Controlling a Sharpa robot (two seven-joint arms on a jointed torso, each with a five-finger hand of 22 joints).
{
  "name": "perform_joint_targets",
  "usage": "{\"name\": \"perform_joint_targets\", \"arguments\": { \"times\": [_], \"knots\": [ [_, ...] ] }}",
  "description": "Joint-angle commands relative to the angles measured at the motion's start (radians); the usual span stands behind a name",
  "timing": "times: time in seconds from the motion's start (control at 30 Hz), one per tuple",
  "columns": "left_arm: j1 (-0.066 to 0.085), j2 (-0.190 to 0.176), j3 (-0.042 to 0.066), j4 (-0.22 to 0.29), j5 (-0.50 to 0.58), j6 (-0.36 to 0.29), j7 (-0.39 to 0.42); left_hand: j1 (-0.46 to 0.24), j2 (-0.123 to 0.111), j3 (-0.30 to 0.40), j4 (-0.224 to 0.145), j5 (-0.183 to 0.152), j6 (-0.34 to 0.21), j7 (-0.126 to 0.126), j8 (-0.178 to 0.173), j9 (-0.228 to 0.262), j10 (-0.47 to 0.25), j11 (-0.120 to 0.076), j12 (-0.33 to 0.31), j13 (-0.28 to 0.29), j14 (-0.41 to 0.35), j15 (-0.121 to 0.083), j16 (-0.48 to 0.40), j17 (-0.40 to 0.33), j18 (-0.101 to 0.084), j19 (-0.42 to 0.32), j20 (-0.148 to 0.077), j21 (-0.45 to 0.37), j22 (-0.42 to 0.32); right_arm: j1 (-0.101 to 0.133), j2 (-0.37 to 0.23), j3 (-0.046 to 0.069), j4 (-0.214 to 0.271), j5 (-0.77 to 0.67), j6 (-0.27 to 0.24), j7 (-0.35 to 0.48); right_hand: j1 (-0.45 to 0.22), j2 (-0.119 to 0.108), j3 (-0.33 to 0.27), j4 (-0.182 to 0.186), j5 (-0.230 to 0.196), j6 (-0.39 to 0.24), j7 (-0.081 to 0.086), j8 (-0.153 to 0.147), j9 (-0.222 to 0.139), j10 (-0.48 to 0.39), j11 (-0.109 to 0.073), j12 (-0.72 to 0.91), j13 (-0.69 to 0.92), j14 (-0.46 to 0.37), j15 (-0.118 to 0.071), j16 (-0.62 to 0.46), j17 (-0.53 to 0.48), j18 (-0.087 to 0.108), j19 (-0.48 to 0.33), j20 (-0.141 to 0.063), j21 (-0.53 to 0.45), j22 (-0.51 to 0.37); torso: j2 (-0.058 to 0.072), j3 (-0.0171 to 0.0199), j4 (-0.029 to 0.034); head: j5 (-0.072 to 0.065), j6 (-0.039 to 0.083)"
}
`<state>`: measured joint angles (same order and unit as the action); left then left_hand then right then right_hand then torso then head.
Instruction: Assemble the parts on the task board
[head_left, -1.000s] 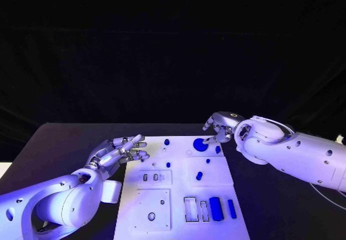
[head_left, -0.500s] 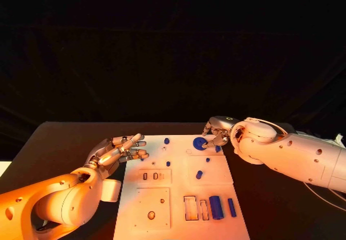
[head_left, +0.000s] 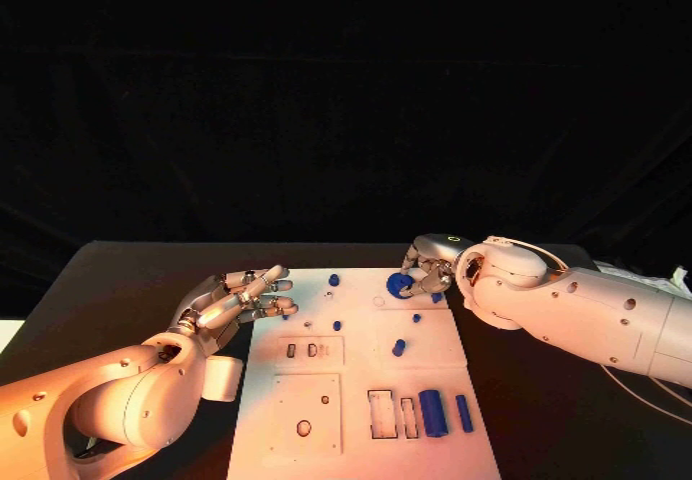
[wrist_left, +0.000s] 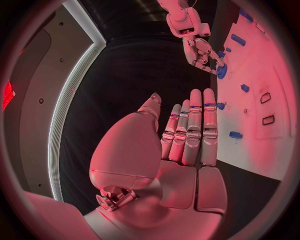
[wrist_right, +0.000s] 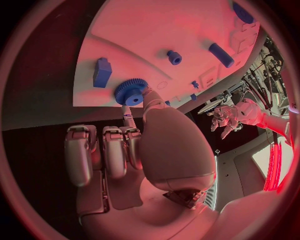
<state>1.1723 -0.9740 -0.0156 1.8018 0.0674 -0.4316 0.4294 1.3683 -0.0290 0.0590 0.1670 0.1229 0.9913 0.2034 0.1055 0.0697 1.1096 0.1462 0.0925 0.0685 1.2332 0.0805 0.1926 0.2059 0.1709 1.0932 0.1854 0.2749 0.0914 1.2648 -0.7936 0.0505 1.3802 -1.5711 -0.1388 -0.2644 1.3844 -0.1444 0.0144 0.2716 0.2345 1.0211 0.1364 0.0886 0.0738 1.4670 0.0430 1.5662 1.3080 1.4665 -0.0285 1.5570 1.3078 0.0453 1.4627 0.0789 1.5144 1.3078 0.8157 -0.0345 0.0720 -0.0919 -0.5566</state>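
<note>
Right wrist view: the right hand (wrist_right: 134, 155) pinches the small blue toothed plastic gear (wrist_right: 130, 92) at the white task board (head_left: 361, 400)'s far edge; light, rigid, best gripped by its rim. The left hand (head_left: 238, 303) hovers empty, fingers spread.

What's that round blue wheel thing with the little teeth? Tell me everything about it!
It is a small blue gear with fine teeth around its rim and a raised hub in the middle, plastic-looking. It lies flat near the far right corner of the white task board. The right hand touches its edge with its fingers.
</note>
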Motion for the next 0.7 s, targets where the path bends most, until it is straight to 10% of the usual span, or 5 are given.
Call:
{"name": "perform_joint_targets", "arguments": {
  "times": [0.03, 0.7],
  "knots": [
    [0.001, 0.002, 0.001, 0.001, 0.001, 0.021, 0.004, -0.002, 0.009, 0.002, -0.007, -0.004, -0.002, 0.003, -0.004, -0.001, -0.006, -0.001, -0.007, -0.001, -0.003, 0.003, -0.003, 0.001, 0.012, 0.006, 0.004, -0.004, -0.001, -0.001, 0.003, 0.000, -0.002, -0.013, 0.009, 0.014, 0.000, 0.012, 0.005, -0.003, 0.006, 0.008, 0.000, 0.005, 0.002, 0.104, 0.009, 0.005, 0.263, 0.099, 0.007, 0.004, 0.233, -0.021, 0.051, 0.006, 0.007, 0.149, 0.000, -0.0001, 0.0005, -0.001, -0.001],
    [0.001, 0.001, 0.001, 0.001, 0.001, 0.024, 0.000, -0.002, 0.009, 0.002, -0.008, -0.003, -0.001, 0.002, -0.005, -0.001, -0.005, -0.001, -0.008, -0.001, -0.003, 0.003, -0.004, 0.002, 0.012, 0.006, 0.004, -0.005, -0.002, -0.009, 0.020, -0.004, -0.023, -0.076, 0.057, 0.009, 0.030, 0.027, 0.028, -0.040, -0.013, 0.034, -0.005, 0.014, 0.004, 0.104, 0.005, 0.005, 0.263, 0.102, 0.002, 0.010, 0.251, -0.024, 0.059, 0.002, 0.016, 0.167, 0.000, -0.0007, 0.0022, 0.000, -0.008]
  ]
}}
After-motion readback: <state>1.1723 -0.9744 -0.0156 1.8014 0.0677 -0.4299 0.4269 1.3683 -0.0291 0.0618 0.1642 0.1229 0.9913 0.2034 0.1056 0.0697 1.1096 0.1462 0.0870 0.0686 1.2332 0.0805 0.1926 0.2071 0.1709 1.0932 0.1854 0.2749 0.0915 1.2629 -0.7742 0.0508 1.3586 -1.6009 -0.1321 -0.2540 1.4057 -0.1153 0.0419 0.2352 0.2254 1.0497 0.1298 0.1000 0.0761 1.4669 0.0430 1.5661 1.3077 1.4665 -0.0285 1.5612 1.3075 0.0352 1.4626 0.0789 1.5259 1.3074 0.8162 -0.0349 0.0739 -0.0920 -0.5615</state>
